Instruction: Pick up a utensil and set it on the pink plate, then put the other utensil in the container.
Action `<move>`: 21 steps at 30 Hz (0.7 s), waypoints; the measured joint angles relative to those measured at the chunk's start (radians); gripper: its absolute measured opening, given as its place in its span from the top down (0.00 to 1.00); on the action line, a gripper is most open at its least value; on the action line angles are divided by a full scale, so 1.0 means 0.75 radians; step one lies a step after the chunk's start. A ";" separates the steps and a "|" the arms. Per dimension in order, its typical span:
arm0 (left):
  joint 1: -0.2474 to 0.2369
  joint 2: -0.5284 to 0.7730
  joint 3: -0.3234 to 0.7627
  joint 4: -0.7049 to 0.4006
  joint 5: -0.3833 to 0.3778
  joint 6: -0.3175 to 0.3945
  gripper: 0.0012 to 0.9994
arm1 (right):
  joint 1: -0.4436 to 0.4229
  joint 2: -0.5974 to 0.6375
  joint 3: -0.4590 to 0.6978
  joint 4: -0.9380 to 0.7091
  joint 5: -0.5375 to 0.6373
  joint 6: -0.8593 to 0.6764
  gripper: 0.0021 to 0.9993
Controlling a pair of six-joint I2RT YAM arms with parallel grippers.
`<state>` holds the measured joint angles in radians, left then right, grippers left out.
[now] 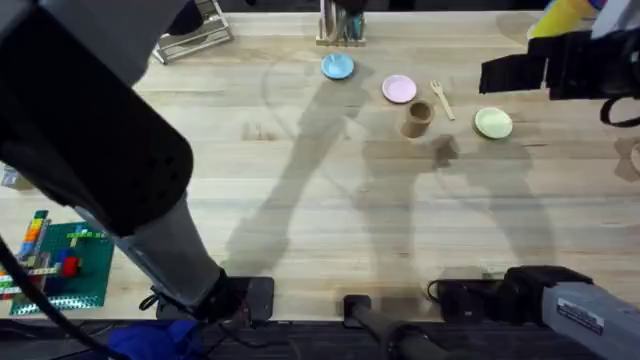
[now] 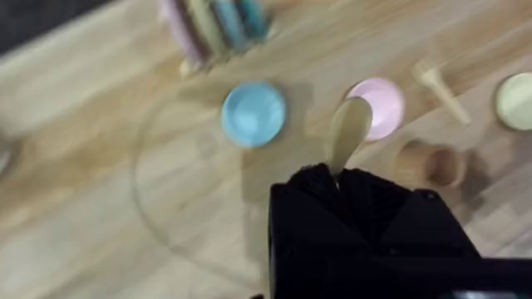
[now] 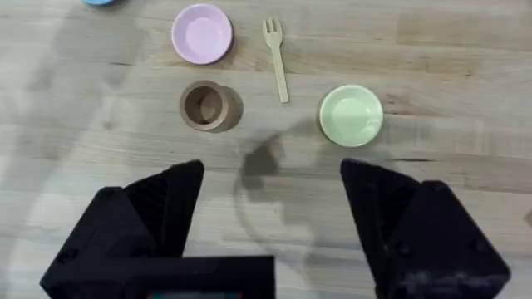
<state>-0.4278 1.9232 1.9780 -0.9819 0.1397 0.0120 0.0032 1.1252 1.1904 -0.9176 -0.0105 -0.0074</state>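
Left arm rises from lower-left base, looms large, dark and blurred close under overhead camera, stretching up and across left side. Left gripper (image 2: 337,178) black, fingers pinched tight on handle of spoon (image 2: 347,133), bowl end sticking out forward, carried high above desk (image 2: 100,208). Right arm low along bottom right, grey link by its base. Right gripper (image 3: 270,195) hangs above desk, black fingers (image 3: 179,195) spread wide apart, nothing between them.
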 joint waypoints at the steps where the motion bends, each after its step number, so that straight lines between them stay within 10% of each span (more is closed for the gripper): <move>1: -0.018 0.000 0.014 0.007 0.001 0.004 0.96 | 0.000 0.000 0.000 0.000 0.000 0.000 0.00; 21: -0.235 0.370 0.144 0.146 0.025 0.024 0.96 | 0.000 0.000 0.001 0.000 0.000 0.000 0.00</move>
<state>-0.6040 2.2008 2.0861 -0.8723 0.1581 0.0303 0.0032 1.1252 1.1908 -0.9176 -0.0105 -0.0074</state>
